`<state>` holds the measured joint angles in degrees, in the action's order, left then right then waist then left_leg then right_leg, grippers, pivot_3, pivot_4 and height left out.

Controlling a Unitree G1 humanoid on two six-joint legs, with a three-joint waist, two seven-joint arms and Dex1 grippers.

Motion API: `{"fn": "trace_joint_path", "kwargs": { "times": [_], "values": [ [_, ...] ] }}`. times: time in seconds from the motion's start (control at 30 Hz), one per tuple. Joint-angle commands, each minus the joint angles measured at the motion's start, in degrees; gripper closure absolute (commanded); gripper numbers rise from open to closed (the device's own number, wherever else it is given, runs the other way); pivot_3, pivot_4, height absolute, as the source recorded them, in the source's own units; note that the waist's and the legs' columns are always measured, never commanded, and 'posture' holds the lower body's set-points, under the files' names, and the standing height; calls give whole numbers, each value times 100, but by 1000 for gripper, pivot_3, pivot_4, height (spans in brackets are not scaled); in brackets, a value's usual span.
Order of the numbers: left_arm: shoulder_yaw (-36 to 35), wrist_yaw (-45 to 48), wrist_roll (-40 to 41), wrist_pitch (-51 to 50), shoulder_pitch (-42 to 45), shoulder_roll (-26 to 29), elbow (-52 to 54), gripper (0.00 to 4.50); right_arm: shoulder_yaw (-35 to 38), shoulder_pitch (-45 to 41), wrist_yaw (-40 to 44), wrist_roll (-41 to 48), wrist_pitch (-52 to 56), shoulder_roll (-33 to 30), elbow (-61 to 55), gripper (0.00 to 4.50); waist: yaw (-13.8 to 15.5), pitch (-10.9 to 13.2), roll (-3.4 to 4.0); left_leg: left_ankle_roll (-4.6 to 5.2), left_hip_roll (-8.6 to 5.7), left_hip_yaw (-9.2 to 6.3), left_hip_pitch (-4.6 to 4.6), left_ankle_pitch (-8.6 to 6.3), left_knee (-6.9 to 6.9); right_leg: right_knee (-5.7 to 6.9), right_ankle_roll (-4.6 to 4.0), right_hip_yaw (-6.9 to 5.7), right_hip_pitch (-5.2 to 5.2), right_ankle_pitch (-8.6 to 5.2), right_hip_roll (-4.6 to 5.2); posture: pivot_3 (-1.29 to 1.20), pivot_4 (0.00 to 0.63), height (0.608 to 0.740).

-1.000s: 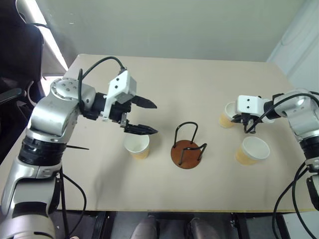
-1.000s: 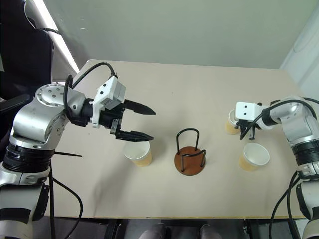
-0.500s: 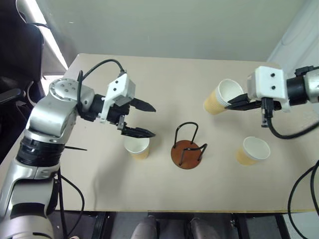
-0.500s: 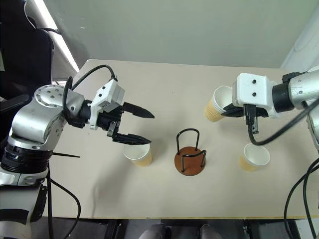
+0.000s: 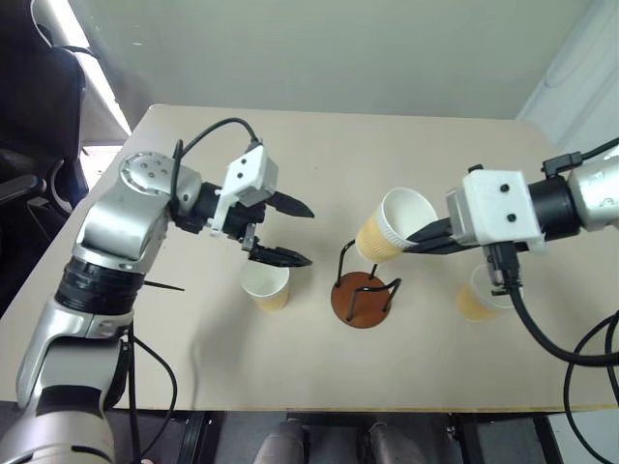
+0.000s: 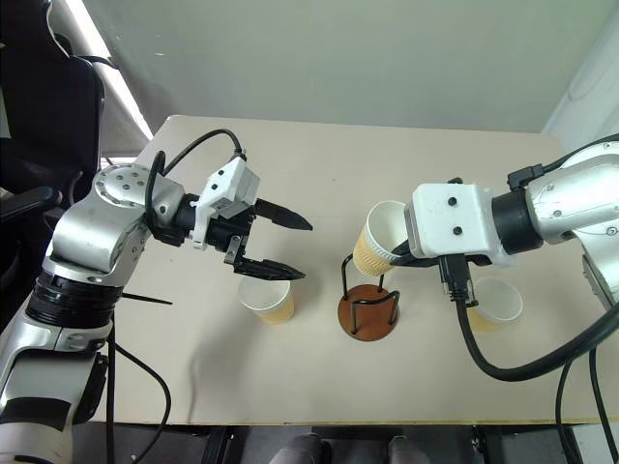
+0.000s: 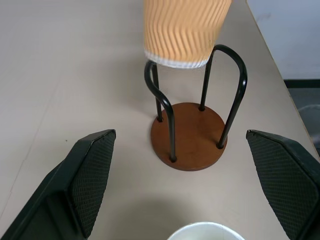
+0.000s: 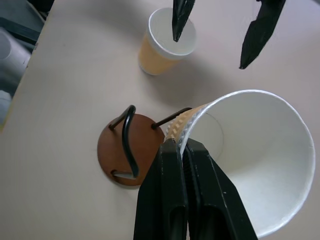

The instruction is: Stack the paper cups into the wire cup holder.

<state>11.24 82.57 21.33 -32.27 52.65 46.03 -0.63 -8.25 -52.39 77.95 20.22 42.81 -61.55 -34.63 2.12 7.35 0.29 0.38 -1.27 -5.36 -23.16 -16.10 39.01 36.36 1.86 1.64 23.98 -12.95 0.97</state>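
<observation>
My right gripper [image 5: 422,238] is shut on the rim of a tan paper cup [image 5: 390,226]. It holds the cup tilted in the air, just above the wire loops of the wire cup holder [image 5: 363,297] at mid-table. In the right wrist view the two fingers [image 8: 172,165] pinch the cup's wall [image 8: 260,155] over the brown base [image 8: 112,150]. A second cup [image 5: 266,286] stands upright left of the holder, with my open left gripper [image 5: 308,236] hovering just over it. A third cup [image 5: 474,302] stands right of the holder, partly hidden behind my right hand.
The beige table [image 5: 290,377] has its front edge close to me and its left edge beside a dark chair [image 5: 29,106]. My right arm's black cable [image 5: 542,333] hangs over the table's right side.
My right gripper has lifted its cup off the table at the right and carried it left to just above the holder. The left gripper stays open by the left cup.
</observation>
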Motion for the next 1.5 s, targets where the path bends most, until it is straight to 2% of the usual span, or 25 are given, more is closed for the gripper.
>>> {"fn": "trace_joint_path", "kwargs": {
  "times": [0.03, 0.47, 0.5, 0.6, 0.63, 0.67, 0.83, 0.93, 1.03, 1.17, 1.3, 1.5],
  "values": [
    [-97, 46, 33, 47, 135, 23, 78, 0, -21, 20, -19, -20, -202, -96, -98, 4476, 0, 0, 0, 0, 0, 0, 0, 0, 0, 0, 0, 0, 0, 0, 0, 0, 150, 740],
    [-124, 15, 28, 34, 103, 59, 93, 0, -171, 283, 13, 67, -347, -206, -270, 4476, 0, 0, 0, 1, 0, 0, 0, 0, 2, 0, 0, 0, 0, 0, 0, 0, 150, 740],
    [-121, 15, 27, 40, 103, 53, 85, 0, -185, 300, -12, 43, -367, -196, -261, 4313, 1, 0, 0, 2, 0, 0, 0, 0, 2, 0, 0, 0, 0, 0, 0, 0, 150, 740],
    [-103, 10, 12, 69, 88, 26, 64, 0, -151, 309, -123, 89, -283, -122, -247, 3612, -1, 0, 0, 2, 0, 0, 0, 0, 2, 1, 0, 0, 0, 0, 0, 0, 150, 740],
    [-102, 6, 11, 71, 82, 21, 69, 0, -137, 292, -181, 101, -252, -84, -235, 3139, -1, 0, -1, 2, 0, 0, 0, 0, 2, 1, 0, 0, 0, 0, 0, 0, 150, 740],
    [-102, 4, 11, 70, 78, 18, 73, 0, -131, 279, -223, 107, -235, -61, -228, 2933, -1, 0, -1, 2, 0, 0, 0, 0, 2, 1, 0, 0, 0, 0, 0, 0, 150, 740],
    [-116, -5, 40, 51, 93, -22, 88, 0, 39, 219, -578, 4, -270, 51, -61, 1085, 0, 0, -1, 3, 0, 0, 0, 0, 3, 1, 0, 0, 0, 0, 0, 0, 150, 740],
    [-135, 9, 86, 27, 83, -38, 132, 0, 449, 305, -775, 398, 68, 75, -106, 66, 2, 0, -1, 4, 0, 0, -1, -1, 3, 0, 0, 0, 0, 0, 0, 0, 150, 740],
    [-150, 52, 133, 52, 58, -52, 167, 0, 878, 594, -897, 691, 461, -126, -219, 66, 8, -1, -1, 4, 0, 0, -2, -1, 2, -3, 0, -1, -1, 0, 0, 0, 150, 740],
    [-123, 99, 162, 128, 41, -73, 171, 0, 1520, 1566, -924, 744, 791, -713, -419, 66, 41, -1, -1, 4, 0, 0, -4, -1, 3, -11, 2, -1, -4, 1, 0, 0, 150, 740],
    [-74, 170, 122, 240, 96, -136, 51, 0, 2319, 3151, -633, 406, 513, -1338, -625, 66, 78, -1, -1, 1, 0, 0, -8, -3, -1, -16, 3, -1, -4, 2, 1, 0, 150, 740],
    [19, 264, 41, 417, 241, -301, -173, 0, 2793, 4338, -706, -2, 86, -1491, -559, 66, 61, -1, -1, 0, -1, 4, 1, -3, 6, 5, 5, 3, -5, 3, 1, 0, 150, 740]
  ]
}}
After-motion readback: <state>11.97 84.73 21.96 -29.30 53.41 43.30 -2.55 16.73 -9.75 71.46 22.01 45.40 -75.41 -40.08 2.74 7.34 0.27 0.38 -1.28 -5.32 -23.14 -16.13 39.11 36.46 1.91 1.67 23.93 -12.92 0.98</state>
